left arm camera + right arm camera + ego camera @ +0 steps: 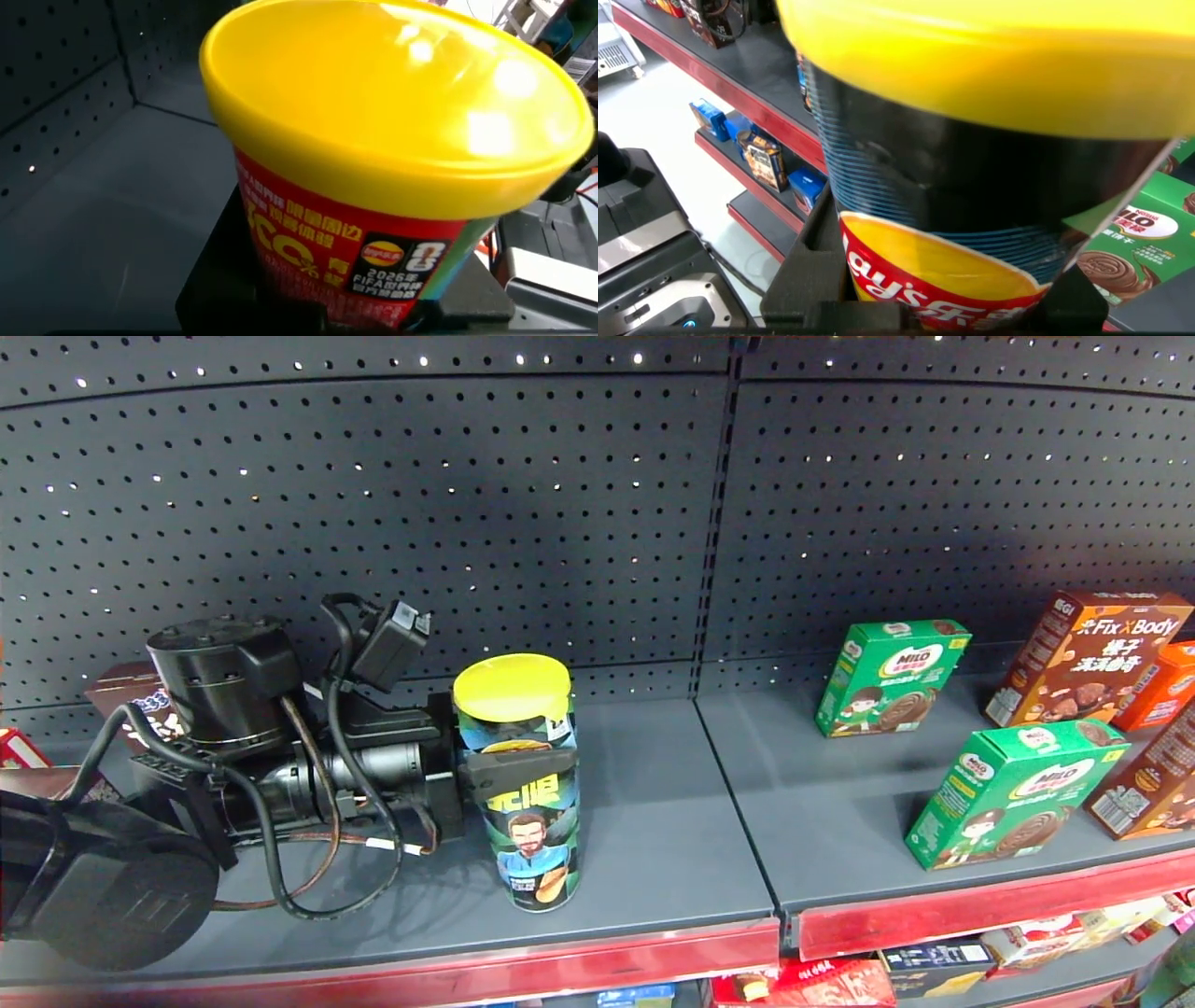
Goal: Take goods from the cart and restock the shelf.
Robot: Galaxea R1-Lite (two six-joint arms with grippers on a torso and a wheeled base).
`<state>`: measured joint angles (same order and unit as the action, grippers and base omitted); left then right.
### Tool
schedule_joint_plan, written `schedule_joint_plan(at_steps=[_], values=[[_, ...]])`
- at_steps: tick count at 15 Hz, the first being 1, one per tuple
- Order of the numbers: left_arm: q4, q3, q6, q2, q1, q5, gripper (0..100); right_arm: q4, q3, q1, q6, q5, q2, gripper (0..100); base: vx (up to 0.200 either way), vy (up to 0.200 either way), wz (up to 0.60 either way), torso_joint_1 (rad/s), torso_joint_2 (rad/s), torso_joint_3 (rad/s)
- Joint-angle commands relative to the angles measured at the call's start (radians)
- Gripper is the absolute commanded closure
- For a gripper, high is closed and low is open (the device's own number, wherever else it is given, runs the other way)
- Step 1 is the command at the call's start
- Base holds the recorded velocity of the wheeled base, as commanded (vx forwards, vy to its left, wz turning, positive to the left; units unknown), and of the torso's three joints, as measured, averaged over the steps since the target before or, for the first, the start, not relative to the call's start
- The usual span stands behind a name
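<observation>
A tall chips can [525,845] with a yellow lid [512,686] stands upright on the grey shelf [672,840], near its front edge. My left gripper [518,773] comes in from the left and is opening around the can's middle. In the left wrist view the same can [392,103] sits between the fingers [217,280]. My right gripper [943,299] is shut on a second can [971,187], dark blue with a yellow lid, held in front of the shelving.
Two green boxes [892,677] [1013,793] stand on the right half of the shelf, with brown boxes [1088,658] and an orange box [1162,686] beyond them. A pegboard wall [560,523] backs the shelf. Lower shelves [761,159] hold more goods.
</observation>
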<state>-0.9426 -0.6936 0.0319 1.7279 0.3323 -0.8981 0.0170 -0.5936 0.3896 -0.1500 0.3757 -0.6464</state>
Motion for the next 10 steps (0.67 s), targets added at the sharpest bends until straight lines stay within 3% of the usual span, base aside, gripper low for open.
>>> schedule_joint_plan(at_steps=[1,10], values=[[0.001,0.013,-0.001,-0.005,0.002,0.001,0,0.0,0.0,0.0,0.0,0.0,0.001,100,0.0,0.0,0.0,0.0,0.0,0.0],[0.002,0.011,0.003,-0.088,-0.001,0.001,0,0.0,0.009,0.0,0.0,0.0,0.002,100,0.0,0.0,0.0,0.0,0.0,0.0]])
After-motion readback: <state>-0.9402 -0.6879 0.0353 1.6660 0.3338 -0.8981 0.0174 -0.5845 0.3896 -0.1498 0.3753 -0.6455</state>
